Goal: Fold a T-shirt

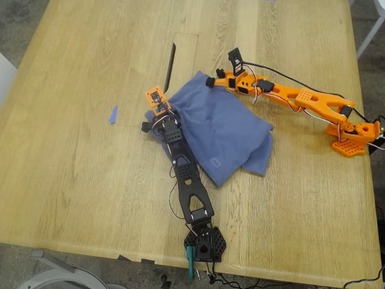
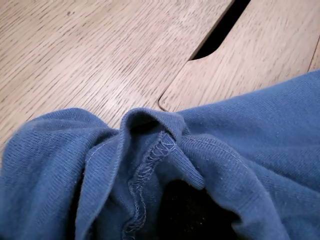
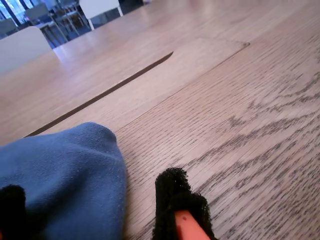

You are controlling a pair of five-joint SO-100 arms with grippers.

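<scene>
The slate-blue T-shirt (image 1: pixel 225 129) lies bunched and partly folded on the wooden table (image 1: pixel 78 180), with a small pale mark near its near edge. My first gripper (image 1: pixel 151 122), on the black arm, sits at the shirt's edge on the exterior view's left. In the first wrist view a stitched hem (image 2: pixel 150 165) bunches up over a dark finger (image 2: pixel 192 212), so it looks shut on the fabric. My second gripper (image 1: pixel 209 80), on the orange arm, is at the shirt's far corner. Its fingers stand apart, with that corner (image 3: pixel 65 180) between them and one black-padded fingertip (image 3: pixel 172 192) on the table.
A tiny blue scrap (image 1: pixel 112 114) lies on the table to the exterior view's left of the shirt. A dark slot (image 1: pixel 171 63) cuts the tabletop behind the shirt, also seen in the first wrist view (image 2: pixel 220 30). Chairs (image 3: pixel 22 47) stand beyond the table.
</scene>
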